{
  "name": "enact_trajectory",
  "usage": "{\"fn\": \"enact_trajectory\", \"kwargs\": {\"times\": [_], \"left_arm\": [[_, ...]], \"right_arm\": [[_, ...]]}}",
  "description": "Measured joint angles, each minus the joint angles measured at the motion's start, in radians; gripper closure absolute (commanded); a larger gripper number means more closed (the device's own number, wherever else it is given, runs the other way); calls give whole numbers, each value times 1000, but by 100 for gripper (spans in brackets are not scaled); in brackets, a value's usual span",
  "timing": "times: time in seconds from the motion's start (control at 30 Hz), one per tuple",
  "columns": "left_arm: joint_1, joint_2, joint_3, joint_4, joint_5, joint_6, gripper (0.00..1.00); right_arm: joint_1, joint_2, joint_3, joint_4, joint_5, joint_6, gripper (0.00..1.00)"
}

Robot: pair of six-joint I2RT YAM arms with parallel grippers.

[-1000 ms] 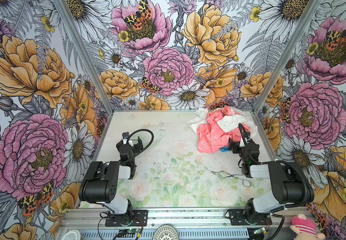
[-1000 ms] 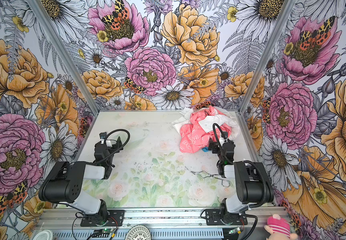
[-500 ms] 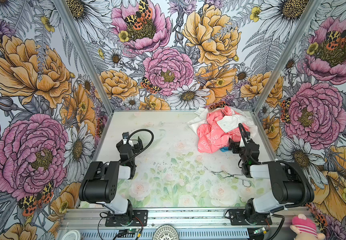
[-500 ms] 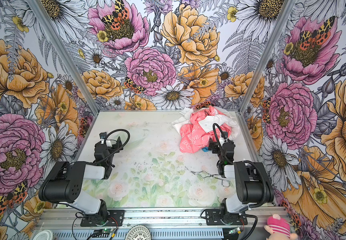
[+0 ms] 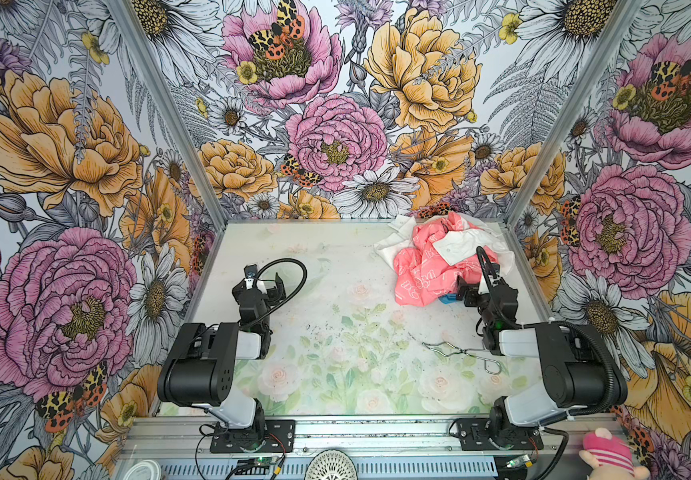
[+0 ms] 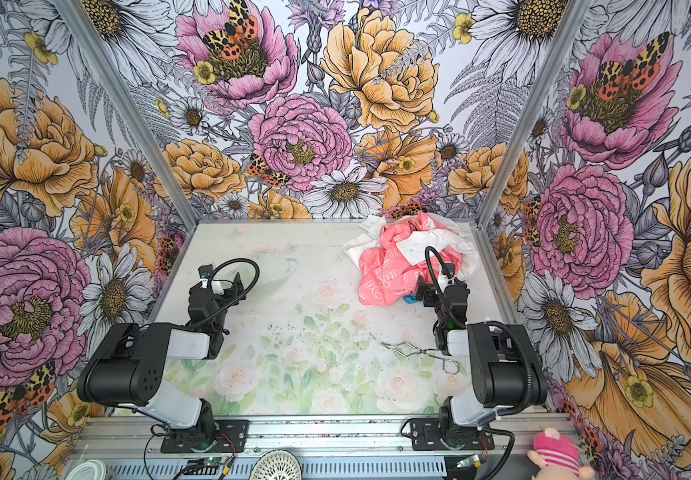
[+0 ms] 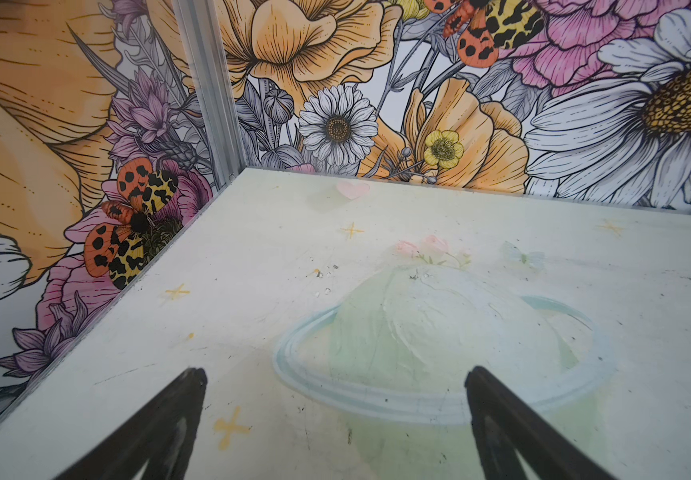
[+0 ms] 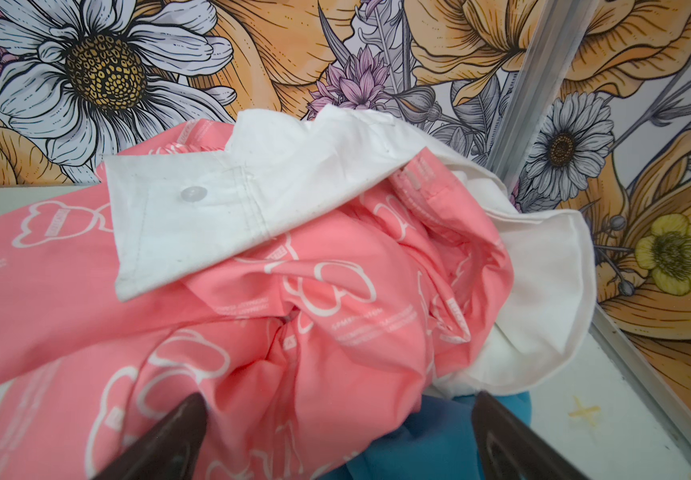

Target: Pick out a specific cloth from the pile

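Observation:
The pile (image 5: 420,270) sits at the back right of the table in both top views: a coral-pink printed fabric (image 8: 252,332) with white fabric (image 8: 294,187) over and behind it. The sky-blue cloth (image 8: 431,440) peeks from under the pile's near edge (image 5: 447,298) (image 6: 409,298). My right gripper (image 8: 337,405) stands open at that edge (image 5: 465,291), pink fabric and blue cloth between its fingers, holding nothing. My left gripper (image 7: 335,374) is open over bare table at the left (image 5: 263,282), far from the pile.
Metal wire tongs (image 5: 462,353) lie on the table in front of the right arm. The enclosure's right wall post (image 8: 543,83) stands close behind the pile. A pink plush toy (image 5: 605,455) sits outside the front rail.

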Motion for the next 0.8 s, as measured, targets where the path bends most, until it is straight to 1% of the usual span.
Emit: {"fn": "enact_trajectory", "kwargs": {"times": [0.1,0.17,0.23,0.4,0.5,0.57,0.63,0.8], "left_arm": [[-15,-35,-58,32,0,6,1],[-25,-93,-77,17,0,17,1],[-37,-175,-77,-21,0,22,1],[-74,-389,-34,-200,-16,13,1],[-108,-513,-10,-303,-6,-22,1],[-149,-585,9,-372,3,-45,1],[-217,-656,42,-468,10,-68,1],[-376,-777,145,-704,23,-98,1]], "right_arm": [[0,-50,0,-59,14,6,0],[0,-138,0,-135,26,14,0],[0,-256,3,-226,30,29,1],[0,-529,16,-440,32,99,0],[0,-653,16,-552,28,164,1],[-2,-704,15,-605,13,204,1],[-6,-730,14,-640,-14,246,1],[-19,-705,14,-687,-93,358,0]]}}
